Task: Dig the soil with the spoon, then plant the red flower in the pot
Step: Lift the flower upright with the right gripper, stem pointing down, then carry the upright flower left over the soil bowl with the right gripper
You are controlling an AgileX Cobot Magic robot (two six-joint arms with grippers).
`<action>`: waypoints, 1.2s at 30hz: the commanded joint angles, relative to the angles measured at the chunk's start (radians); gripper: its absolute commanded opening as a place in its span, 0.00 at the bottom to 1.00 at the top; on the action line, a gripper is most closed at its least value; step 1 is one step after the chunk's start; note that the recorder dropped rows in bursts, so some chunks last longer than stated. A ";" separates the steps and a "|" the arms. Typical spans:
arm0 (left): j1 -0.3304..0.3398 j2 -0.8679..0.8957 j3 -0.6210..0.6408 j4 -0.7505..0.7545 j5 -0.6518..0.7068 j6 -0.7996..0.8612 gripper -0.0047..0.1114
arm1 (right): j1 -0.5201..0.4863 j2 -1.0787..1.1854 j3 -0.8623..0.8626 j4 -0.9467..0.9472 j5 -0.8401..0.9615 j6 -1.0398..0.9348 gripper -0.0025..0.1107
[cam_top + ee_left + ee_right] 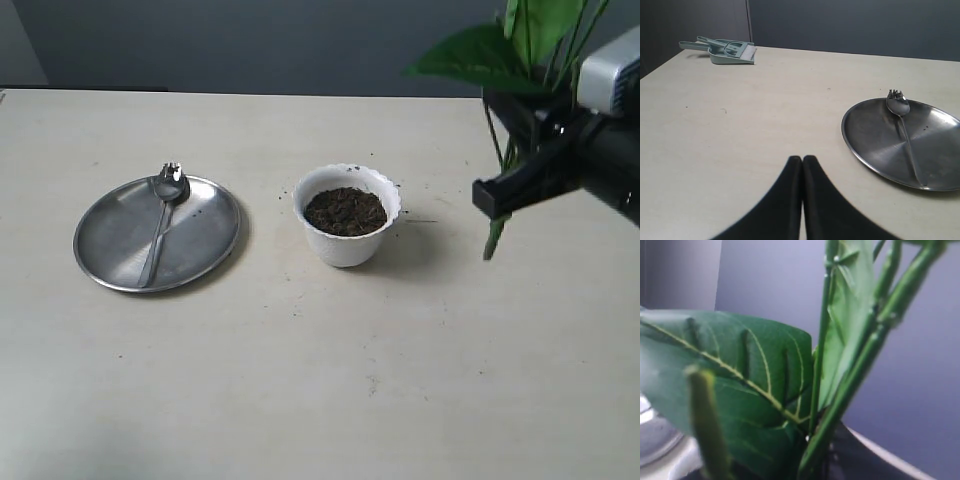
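The white pot [347,243] with a scalloped rim stands mid-table, filled with dark soil [345,210]. The steel spoon [164,215] lies on a round steel plate [110,250] left of the pot; the left wrist view shows the spoon [902,125] too. My right gripper [505,170] hangs right of the pot, above the table, shut on the flower's green stalks [497,232]. Its leaves [480,55] rise out of frame; the red bloom is out of view. Leaves [740,385] and stalks [850,385] fill the right wrist view. My left gripper [802,161] is shut and empty, beside the plate [875,145].
A grey-green dustpan and brush [727,51] lies at a far table corner in the left wrist view. Crumbs of soil are scattered on the tabletop around the pot.
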 commanded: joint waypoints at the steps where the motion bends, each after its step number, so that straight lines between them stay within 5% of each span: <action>1: -0.002 -0.006 0.004 0.000 -0.012 -0.002 0.04 | 0.000 -0.006 -0.060 -0.029 -0.088 -0.038 0.02; 14: -0.002 -0.006 0.004 0.000 -0.012 -0.002 0.04 | 0.000 0.189 -0.219 -0.213 -0.044 -0.038 0.02; 36: -0.002 -0.006 0.004 0.000 -0.012 -0.002 0.04 | 0.000 0.578 -0.368 -0.278 -0.372 0.079 0.02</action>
